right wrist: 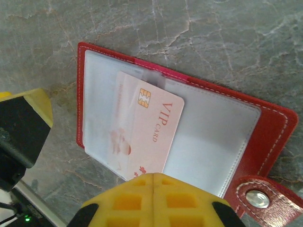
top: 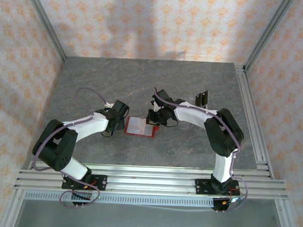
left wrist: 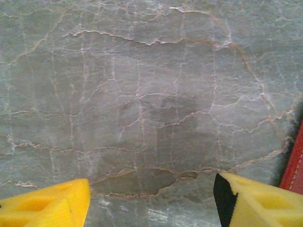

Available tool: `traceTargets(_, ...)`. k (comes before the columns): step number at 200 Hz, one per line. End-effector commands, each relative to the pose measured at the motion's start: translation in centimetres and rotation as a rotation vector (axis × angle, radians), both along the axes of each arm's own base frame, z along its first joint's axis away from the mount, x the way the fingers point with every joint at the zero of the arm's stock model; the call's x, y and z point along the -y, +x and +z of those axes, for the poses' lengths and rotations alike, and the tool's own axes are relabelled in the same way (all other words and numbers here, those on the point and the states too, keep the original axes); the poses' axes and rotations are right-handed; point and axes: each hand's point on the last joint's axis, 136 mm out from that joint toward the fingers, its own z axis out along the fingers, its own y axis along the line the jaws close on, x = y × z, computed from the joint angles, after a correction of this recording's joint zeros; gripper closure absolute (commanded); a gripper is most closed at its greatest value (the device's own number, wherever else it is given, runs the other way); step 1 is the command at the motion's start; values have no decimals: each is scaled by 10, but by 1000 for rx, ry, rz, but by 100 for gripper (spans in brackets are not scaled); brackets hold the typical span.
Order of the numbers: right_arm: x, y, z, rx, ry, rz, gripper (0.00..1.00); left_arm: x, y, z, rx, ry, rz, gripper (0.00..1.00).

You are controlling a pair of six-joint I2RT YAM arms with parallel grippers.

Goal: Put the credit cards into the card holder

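Left gripper (left wrist: 151,184) released over table (left wrist: 142,94) — right gripper (right wrist: 97,142) shut, credit card (right wrist: 147,127) half-tucked in card holder (right wrist: 265,127).

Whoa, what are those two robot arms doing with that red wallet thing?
They are putting cards into it. The red card holder lies open on the table. A pale pink VIP card rests on its lining and seems partly tucked under a clear sleeve. The right gripper, fingers together, is right over that card's near edge. The left gripper is open above bare table just beside the holder, touching nothing.
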Motion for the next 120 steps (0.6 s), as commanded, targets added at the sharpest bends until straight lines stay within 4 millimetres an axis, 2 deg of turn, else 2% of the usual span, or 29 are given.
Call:
traceTargets(1,9,-7,-21,-22,-112,21,99,2,1,-6,-8,-4,-35,29)
traceTargets(51,1,-4,-32,-36,-124,33,99,7,1,-14,-31,-20,-45,30)
traceTargets(120,-18,-2,-32,-34,-106,63,100,13,0,-25,-52,-42,-51,30)
